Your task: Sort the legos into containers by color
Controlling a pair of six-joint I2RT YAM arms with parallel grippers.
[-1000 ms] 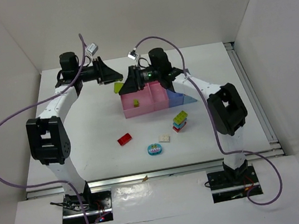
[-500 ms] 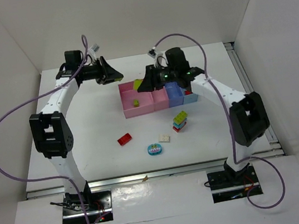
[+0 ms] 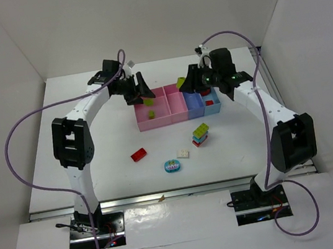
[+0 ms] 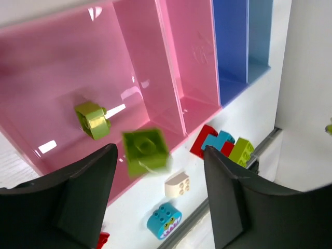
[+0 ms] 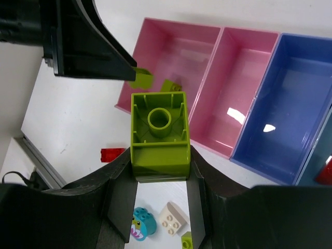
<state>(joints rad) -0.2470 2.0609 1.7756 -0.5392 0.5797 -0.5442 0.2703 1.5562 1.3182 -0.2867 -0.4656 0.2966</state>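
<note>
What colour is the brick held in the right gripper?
The brick is yellow-green; the right wrist view shows it best.

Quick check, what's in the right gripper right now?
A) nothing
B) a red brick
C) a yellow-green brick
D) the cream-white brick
C: the right wrist view shows the right gripper shut on a yellow-green brick, whose hollow underside faces the camera.

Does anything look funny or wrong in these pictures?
Yes. One yellow-green brick looks blurry and seems to float between the fingers of the open left tool, above the wide pink bin, touching nothing. It is probably falling in. Another green brick lies askew on that bin's floor.
</note>
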